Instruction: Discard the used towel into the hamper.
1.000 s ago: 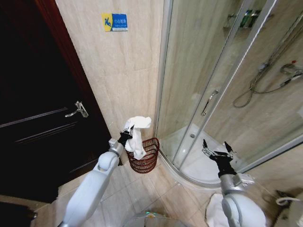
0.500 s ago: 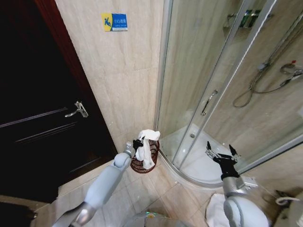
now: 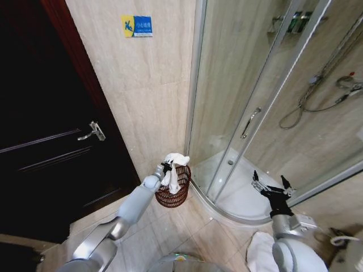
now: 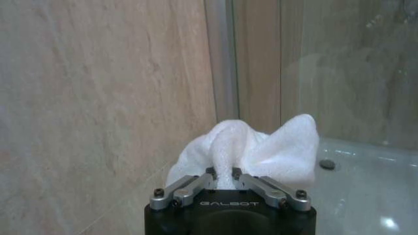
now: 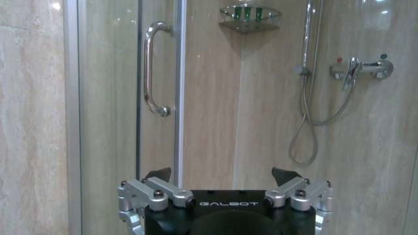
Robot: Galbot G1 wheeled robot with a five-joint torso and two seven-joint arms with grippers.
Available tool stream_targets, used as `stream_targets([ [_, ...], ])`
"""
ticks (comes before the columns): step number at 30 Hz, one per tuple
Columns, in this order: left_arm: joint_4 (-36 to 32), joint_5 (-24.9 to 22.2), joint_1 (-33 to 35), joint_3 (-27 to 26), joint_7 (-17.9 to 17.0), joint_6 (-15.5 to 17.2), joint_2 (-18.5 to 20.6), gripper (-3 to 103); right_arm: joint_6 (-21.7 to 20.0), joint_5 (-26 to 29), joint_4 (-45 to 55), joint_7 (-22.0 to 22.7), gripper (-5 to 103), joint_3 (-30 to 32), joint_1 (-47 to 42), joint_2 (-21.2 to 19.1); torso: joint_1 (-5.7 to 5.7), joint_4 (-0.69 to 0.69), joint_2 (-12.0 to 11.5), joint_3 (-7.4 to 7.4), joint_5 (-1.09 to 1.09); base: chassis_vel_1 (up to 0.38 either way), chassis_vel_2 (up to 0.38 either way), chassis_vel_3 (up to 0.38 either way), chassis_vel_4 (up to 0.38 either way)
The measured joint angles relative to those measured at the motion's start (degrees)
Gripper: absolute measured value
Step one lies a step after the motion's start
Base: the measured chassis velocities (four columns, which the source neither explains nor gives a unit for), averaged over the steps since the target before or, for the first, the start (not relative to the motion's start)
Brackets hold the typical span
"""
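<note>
Now we had our left gripper (image 3: 165,166) right over the hamper (image 3: 173,195), and that was new. A moment before, we held the towel (image 3: 174,170) higher up and a bit to the side, by the wall. Then our left arm reached out and came lower, bit by bit, until the towel hung above the open top of the hamper. The hamper sat on the floor (image 3: 187,232), in the corner where the tan wall (image 3: 142,96) met the glass shower door (image 3: 238,113). It had not moved at all. In the left wrist view our fingers were pinched tight on the white towel (image 4: 251,152), with a fold of it squeezed between them and the rest puffed out in front. In the head view the bottom end of the towel hung down past the rim and looked like it was already inside the hamper. So we thought the carrying part was nearly done, and the towel only needed to be let go. It was still in our grip, so the job was not finished. Our right gripper (image 3: 273,186) waited off to the side by the shower, up in the air. It had drifted a little further right. Its fingers were spread wide with nothing in them, as the right wrist view (image 5: 225,183) showed.
</note>
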Motion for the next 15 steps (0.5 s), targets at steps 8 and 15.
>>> stream_targets([
  [8,3.6,4.1,-1.9,-0.6,-2.2,-1.3,-2.1,2,0.0,0.5,-0.3,0.0,100,0.7,0.4,-0.4,0.00,-0.01,0.0,0.00,0.00,0.000,0.000,0.000,0.000],
  [15,4.3,5.2,-2.3,-0.6,-2.4,-1.3,-2.2,26,0.0,1.1,-0.3,-0.1,100,1.4,0.2,-0.4,0.00,0.00,0.0,0.00,-0.01,0.000,0.000,0.000,0.000],
])
